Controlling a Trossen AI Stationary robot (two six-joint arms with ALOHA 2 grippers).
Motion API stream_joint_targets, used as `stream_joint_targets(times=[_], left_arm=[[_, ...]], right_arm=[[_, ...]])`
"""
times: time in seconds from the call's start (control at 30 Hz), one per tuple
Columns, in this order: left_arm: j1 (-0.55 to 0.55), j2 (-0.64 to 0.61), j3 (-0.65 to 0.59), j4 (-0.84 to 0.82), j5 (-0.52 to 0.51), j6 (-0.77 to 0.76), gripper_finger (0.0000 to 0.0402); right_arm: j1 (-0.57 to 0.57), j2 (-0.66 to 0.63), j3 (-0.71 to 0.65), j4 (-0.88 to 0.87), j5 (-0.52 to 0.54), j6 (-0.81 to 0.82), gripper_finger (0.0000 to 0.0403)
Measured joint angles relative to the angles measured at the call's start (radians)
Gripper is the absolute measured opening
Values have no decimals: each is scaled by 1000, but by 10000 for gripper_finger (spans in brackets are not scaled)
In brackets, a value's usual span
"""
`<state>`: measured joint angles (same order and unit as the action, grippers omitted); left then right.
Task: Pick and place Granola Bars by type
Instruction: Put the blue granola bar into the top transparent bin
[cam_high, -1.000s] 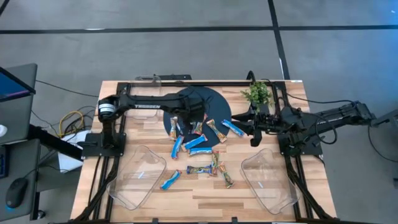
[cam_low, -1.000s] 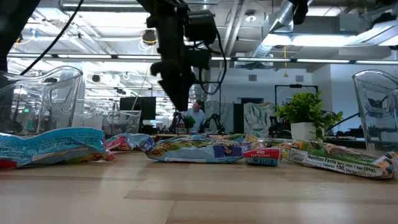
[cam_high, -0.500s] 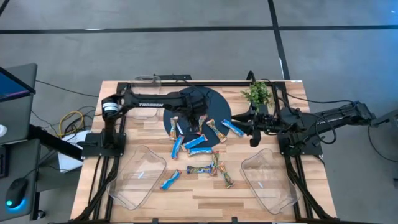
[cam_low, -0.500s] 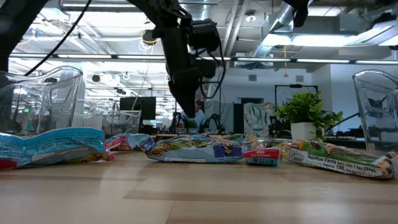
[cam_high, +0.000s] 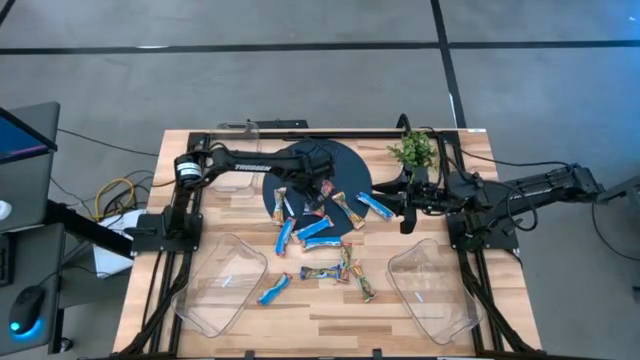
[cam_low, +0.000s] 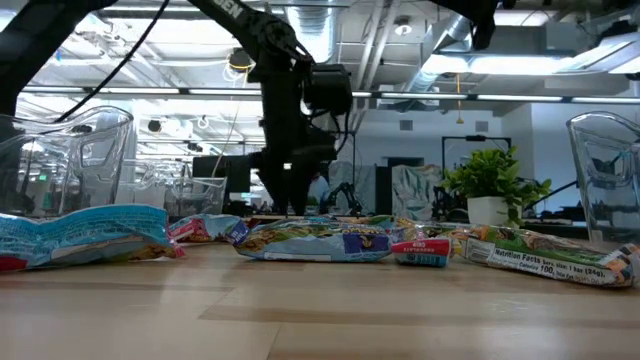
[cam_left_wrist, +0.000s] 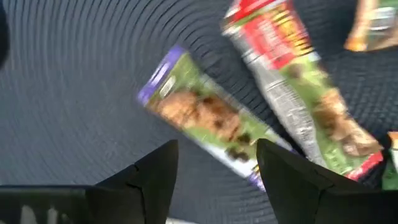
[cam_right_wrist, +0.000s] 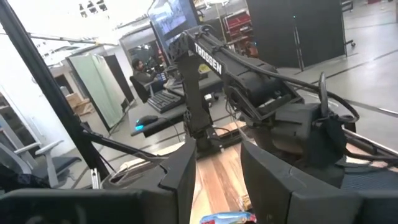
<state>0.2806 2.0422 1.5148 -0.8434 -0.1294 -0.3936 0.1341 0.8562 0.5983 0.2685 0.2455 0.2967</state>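
Observation:
Several granola bars lie on and near a dark round mat (cam_high: 340, 165). Blue ones (cam_high: 310, 229) lie at the mat's near edge and multicoloured ones (cam_high: 321, 272) lie nearer on the wood. One blue bar (cam_high: 272, 289) lies just right of the left clear tray (cam_high: 205, 300). My left gripper (cam_high: 321, 192) is open and points down over the mat. Its fingers (cam_left_wrist: 152, 180) stand on either side of a green and purple bar (cam_left_wrist: 202, 118), apart from it. A red and green bar (cam_left_wrist: 292, 93) lies beside that one. My right gripper (cam_high: 405, 205) is open and empty, right of the bars.
A second clear tray (cam_high: 440, 300) sits at the near right. A small potted plant (cam_high: 413, 150) stands at the far right of the table. Black frame rails run along both sides. In the low view, bars (cam_low: 330, 240) lie across the foreground.
My left gripper has gone down and a little toward the table's right and near edge, to just above the bars on the dark mat. No bar has moved.

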Motion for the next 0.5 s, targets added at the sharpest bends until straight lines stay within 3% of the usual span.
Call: stream_joint_targets(times=[0.1, 0.27, 0.5], left_arm=[[3, 16, 1, -19, -10, -86, 213], [1, 36, 2, -34, 0, -93, 213], [1, 39, 1, 17, 112, -162, 213]], right_arm=[[0, 0, 0, -7, 0, 10, 121], [0, 0, 0, -17, 0, 11, 121], [0, 0, 0, -30, 0, 18, 121]])
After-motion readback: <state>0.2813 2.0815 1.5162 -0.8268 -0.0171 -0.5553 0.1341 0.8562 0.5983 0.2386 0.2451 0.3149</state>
